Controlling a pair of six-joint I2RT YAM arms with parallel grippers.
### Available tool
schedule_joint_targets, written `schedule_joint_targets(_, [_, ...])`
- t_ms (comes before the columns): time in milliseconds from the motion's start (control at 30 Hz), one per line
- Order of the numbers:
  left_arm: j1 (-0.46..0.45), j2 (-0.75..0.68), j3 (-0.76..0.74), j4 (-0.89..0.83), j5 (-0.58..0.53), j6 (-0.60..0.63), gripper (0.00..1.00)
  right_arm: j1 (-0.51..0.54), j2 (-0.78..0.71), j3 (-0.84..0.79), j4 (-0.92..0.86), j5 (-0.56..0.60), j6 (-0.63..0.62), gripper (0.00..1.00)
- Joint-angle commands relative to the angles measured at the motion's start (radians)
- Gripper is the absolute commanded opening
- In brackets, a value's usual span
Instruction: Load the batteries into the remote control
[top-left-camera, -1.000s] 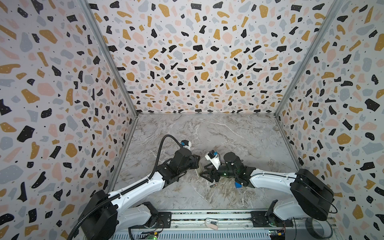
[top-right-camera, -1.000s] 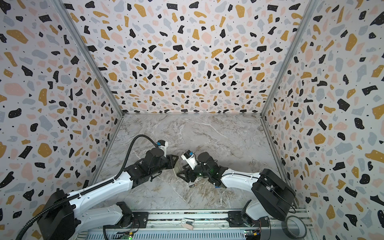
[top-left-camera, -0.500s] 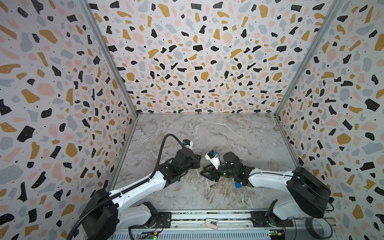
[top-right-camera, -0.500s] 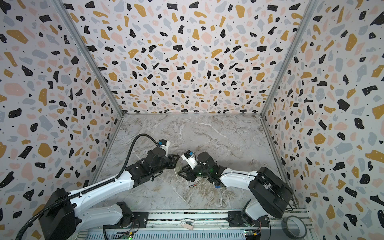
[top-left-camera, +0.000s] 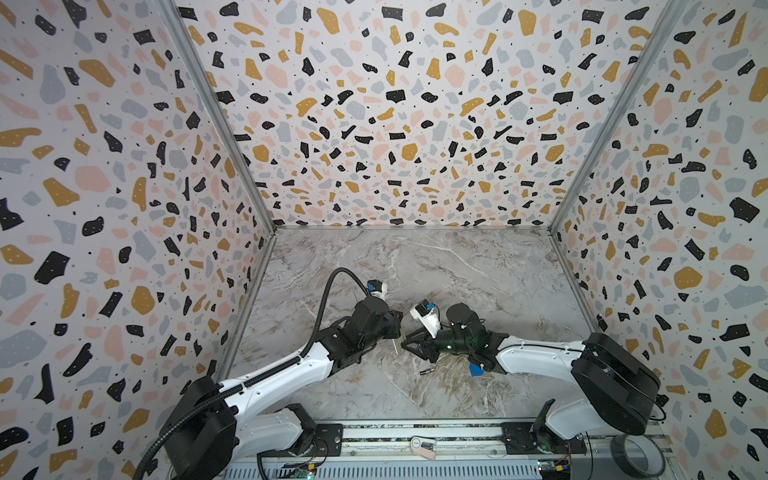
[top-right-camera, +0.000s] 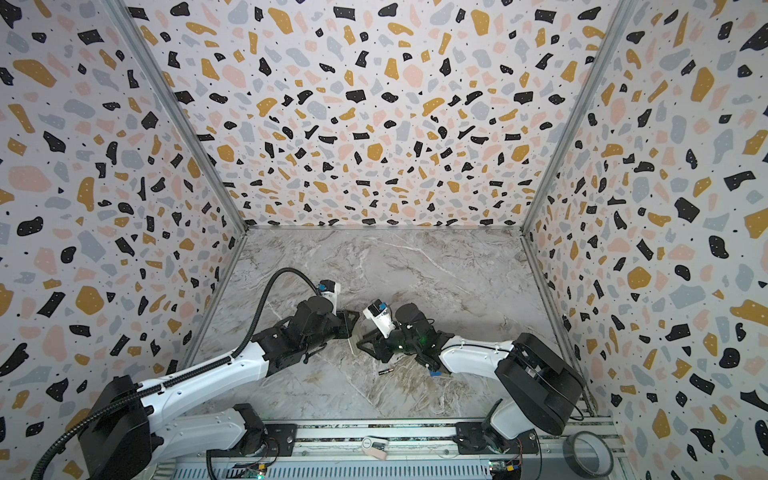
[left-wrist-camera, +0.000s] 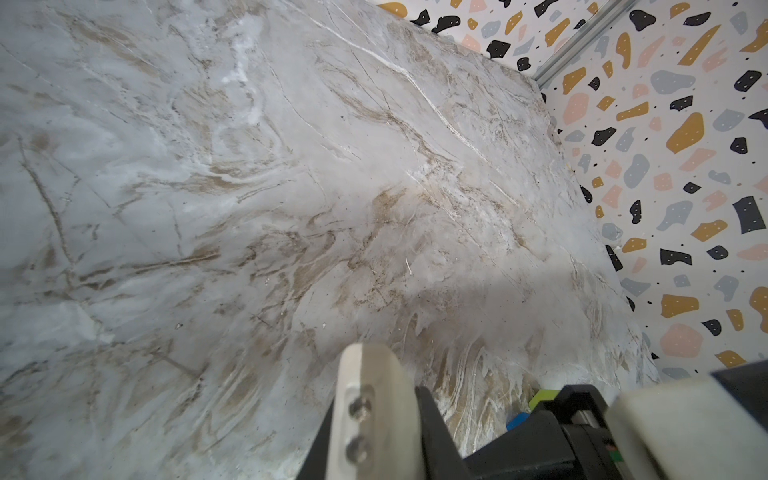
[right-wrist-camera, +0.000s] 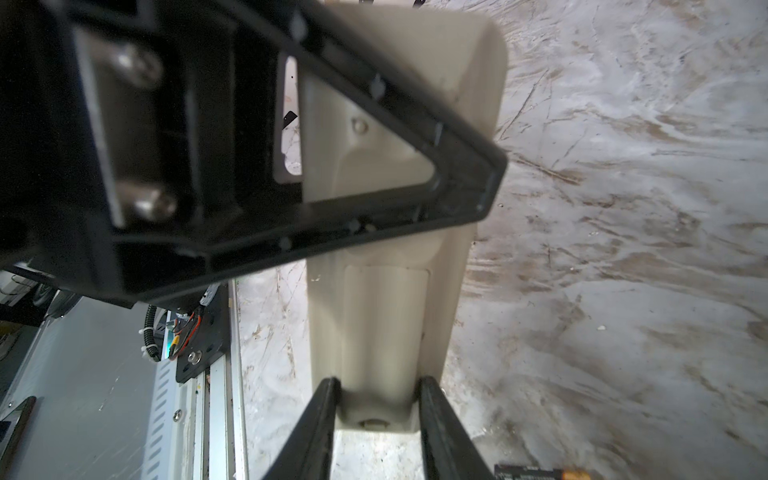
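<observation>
Robot lab cell — terrazzo-print walls (top-left-camera: 374, 124), marble-look floor (top-left-camera: 457, 266), mounting rail (top-left-camera: 457, 432).

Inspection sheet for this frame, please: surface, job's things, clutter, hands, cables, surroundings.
Surface: marble-look table, brown streaks.
Job's things: remote, plain back showing, between both hands; one battery loose on the table; second not seen.
Clutter: blue cube and green cube near the right hand.
Hands: left hand shut on remote; right hand closing on its other end.
Cables: black conduit arching behind the left hand.
Surroundings: terrazzo walls; tape roll at the front edge.

On the table (top-left-camera: 415, 266), one battery (top-left-camera: 427, 372) lies just in front of the remote control (right-wrist-camera: 386, 311), a cube (top-left-camera: 477, 370) to its right.
</observation>
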Motion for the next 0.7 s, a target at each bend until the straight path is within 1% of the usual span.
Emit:
schedule_joint_targets(0, [-0.010, -0.009, 0.041, 0.051, 0.000, -0.002, 0.00, 0.001, 0.000, 0.013, 0.031, -0.023, 0.007, 0.33])
schedule_joint_targets(667, [-0.018, 0.008, 0.046, 0.033, -0.052, 0.008, 0.00, 0.001, 0.007, 0.003, 0.055, -0.041, 0.010, 0.25])
